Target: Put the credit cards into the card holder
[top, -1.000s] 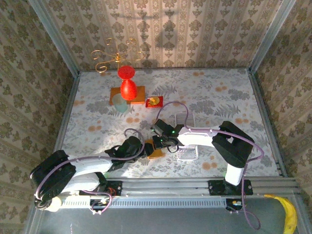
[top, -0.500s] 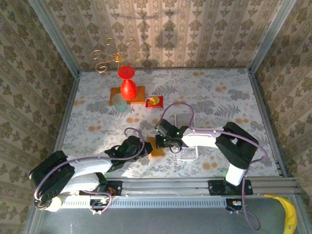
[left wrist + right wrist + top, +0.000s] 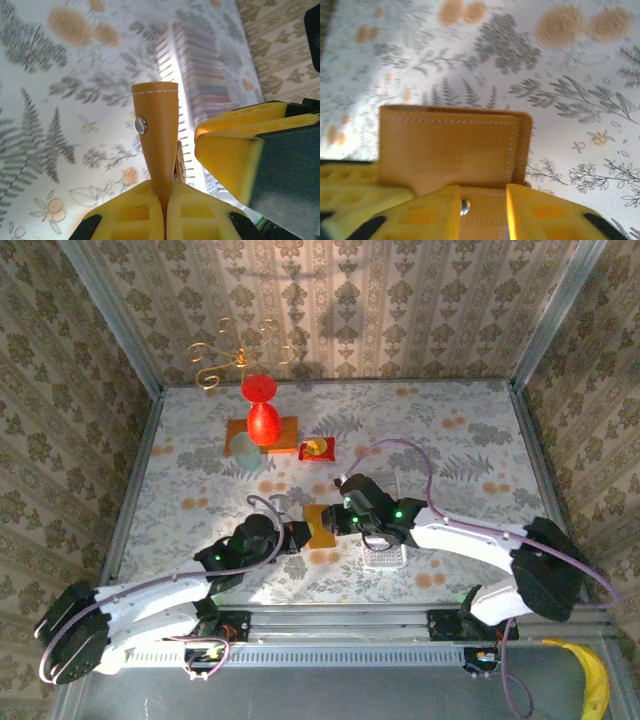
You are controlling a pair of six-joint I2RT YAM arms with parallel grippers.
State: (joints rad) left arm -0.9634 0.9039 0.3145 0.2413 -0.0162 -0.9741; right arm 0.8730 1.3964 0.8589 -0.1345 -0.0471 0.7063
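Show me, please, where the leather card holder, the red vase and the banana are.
leather card holder (image 3: 159, 132): left wrist view, flat face beside the snap.
red vase (image 3: 263, 424): top external view, rounded lower body.
banana (image 3: 593, 685): top external view, middle of its length.

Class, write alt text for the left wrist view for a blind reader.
The left gripper pinches a tan leather card holder, showing a metal snap, above a floral tablecloth; a clear ribbed tray lies beyond.
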